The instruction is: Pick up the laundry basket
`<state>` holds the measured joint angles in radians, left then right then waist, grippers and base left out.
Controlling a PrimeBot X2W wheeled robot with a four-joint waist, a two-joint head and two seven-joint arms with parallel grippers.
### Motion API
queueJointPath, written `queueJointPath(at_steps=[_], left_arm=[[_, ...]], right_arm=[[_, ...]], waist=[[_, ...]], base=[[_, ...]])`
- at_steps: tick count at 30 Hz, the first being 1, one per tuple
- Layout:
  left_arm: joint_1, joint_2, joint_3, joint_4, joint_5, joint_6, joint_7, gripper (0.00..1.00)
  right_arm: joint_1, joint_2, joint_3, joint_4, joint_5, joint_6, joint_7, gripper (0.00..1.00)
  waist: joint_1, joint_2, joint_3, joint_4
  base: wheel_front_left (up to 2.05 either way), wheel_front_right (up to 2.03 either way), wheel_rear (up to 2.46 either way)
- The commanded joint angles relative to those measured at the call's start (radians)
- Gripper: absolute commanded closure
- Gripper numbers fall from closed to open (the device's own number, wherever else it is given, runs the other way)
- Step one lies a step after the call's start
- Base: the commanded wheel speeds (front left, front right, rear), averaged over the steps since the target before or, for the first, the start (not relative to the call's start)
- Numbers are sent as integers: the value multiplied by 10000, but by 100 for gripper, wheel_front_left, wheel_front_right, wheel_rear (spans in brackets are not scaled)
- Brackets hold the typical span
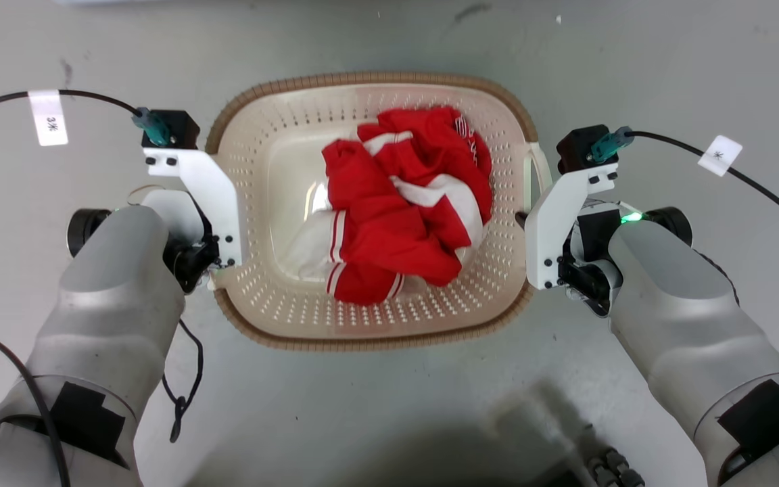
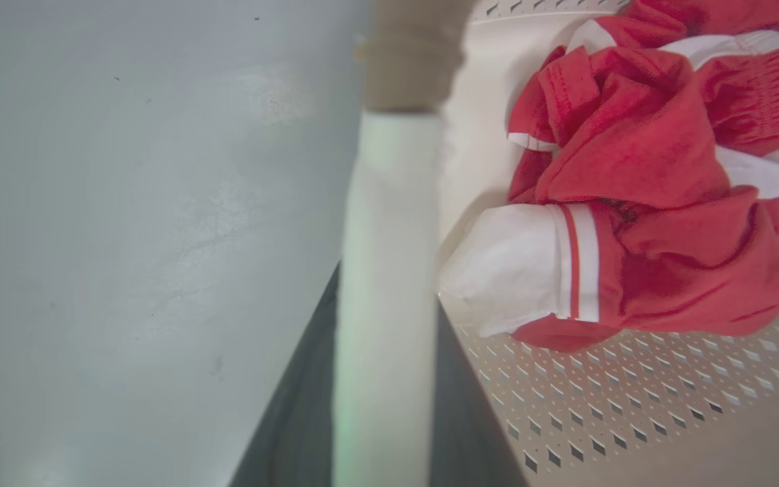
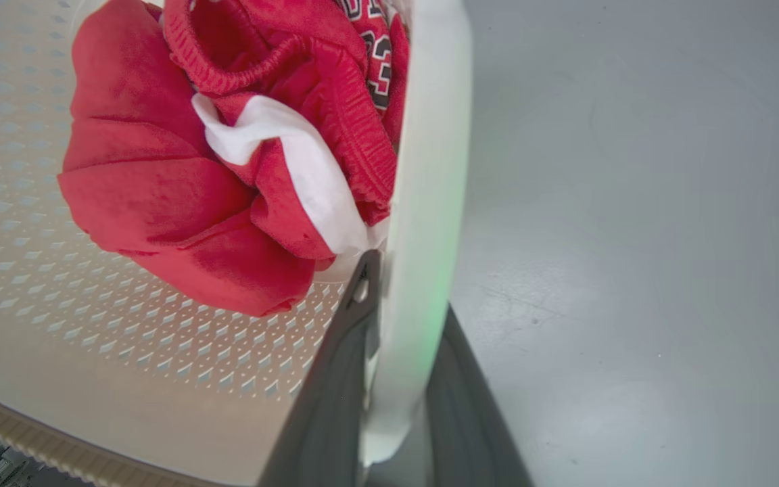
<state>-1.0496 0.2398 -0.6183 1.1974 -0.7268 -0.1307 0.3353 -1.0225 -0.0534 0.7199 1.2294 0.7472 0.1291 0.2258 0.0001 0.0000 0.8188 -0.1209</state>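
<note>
Beside the laundry basket [image 1: 369, 340], clenching jaws on its left handle [image 2: 386, 270] and right handle [image 3: 423, 203], likely needing an even, level lift next.

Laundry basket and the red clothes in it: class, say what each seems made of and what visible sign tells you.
Laundry basket: probably moulded plastic, cream, faintly glossy; regular punched holes. Its brown rim looks woven, perhaps moulded too. Red clothes: soft matt fabric, likely knit; crumpled folds, gathered elastic waistband.
</note>
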Motion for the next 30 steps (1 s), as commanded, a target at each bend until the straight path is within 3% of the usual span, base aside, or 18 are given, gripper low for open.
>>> queueJointPath(at_steps=[1, 14, 30], left_arm=[[133, -78, -101, -3, -47, 4, 134, 100], [752, -512, -729, -151, -1174, -21, 2312, 100], [1500, -799, -1208, -156, -2330, -58, 3939, 100]], right_arm=[[-86, 58, 59, -22, 64, 28, 110, 100], [298, 31, 404, 413, 674, 30, 2411, 100], [1062, -362, 532, 553, 1017, 27, 3783, 100]], waist=[[-1, 0, -367, 75], [-1, 0, -2920, 366], [-1, 0, -5361, 733]], base=[[0, 0, 0], [0, 0, 0], [0, 0, 0]])
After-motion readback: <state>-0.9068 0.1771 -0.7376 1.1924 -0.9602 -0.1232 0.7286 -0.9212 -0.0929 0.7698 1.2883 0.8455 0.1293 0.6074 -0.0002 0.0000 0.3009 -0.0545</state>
